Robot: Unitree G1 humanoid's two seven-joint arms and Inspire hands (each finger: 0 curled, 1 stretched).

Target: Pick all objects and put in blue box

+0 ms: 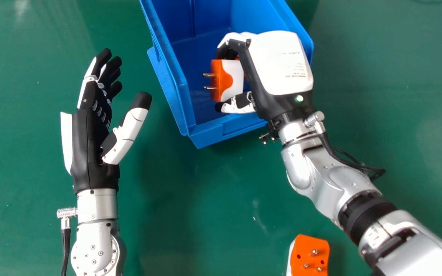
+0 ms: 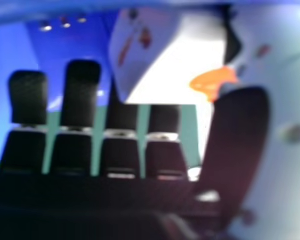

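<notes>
The orange-and-white plug adapter is at the mouth of the blue box, the right hand half closed around it; it looks light, stiff and slick, best taken by its sides, clear of the prongs. Near and right lies a second adapter; at left, the left hand rests, fingers relaxed

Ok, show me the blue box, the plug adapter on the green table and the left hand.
Blue box [image 1: 211,135]: head view, near wall.
Plug adapter [image 1: 310,257]: head view, orange pin face.
Left hand [image 1: 86,145]: head view, black palm area.
</notes>
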